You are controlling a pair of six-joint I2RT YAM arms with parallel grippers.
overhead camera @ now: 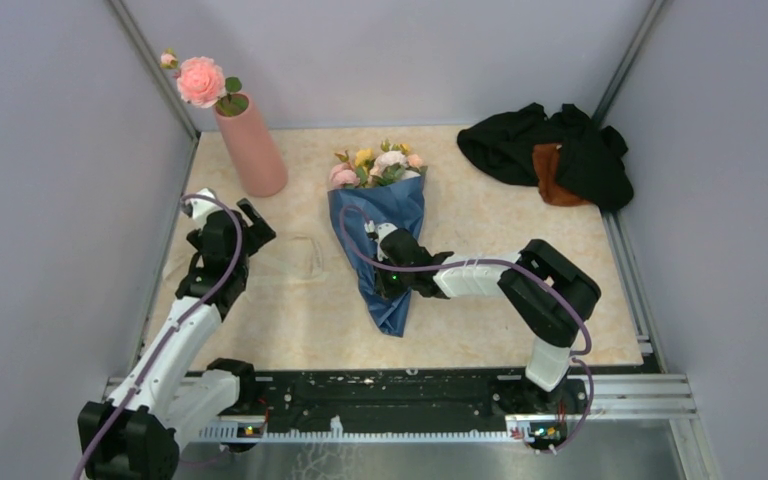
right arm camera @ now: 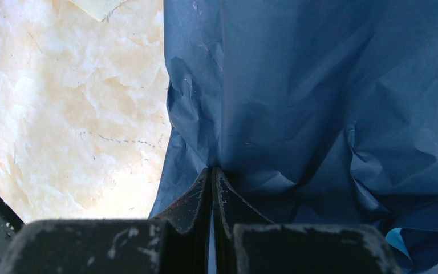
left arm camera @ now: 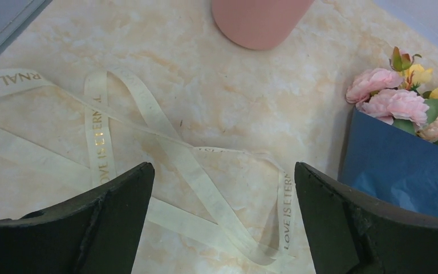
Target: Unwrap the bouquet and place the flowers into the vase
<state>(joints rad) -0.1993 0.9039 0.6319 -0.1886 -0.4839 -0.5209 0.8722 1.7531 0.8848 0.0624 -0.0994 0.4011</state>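
Observation:
The bouquet (overhead camera: 385, 215) lies on the table, a blue paper cone with its flowers (overhead camera: 380, 165) pointing away from the arms. Its cream ribbon (left arm camera: 174, 154) lies untied and loose on the table to the left. My left gripper (left arm camera: 222, 177) hangs open over that ribbon with nothing between its fingers. My right gripper (right arm camera: 212, 169) is shut, its tips pinching a fold of the blue wrapping paper (right arm camera: 308, 85) on the cone's narrow half. The salmon-pink vase (overhead camera: 252, 150) stands upright at the back left; its base (left arm camera: 259, 23) shows in the left wrist view.
A large pink rose (overhead camera: 200, 80) with a small bud stands in the vase. A black and brown cloth heap (overhead camera: 550, 150) lies at the back right. Grey walls close in the table on the left, back and right.

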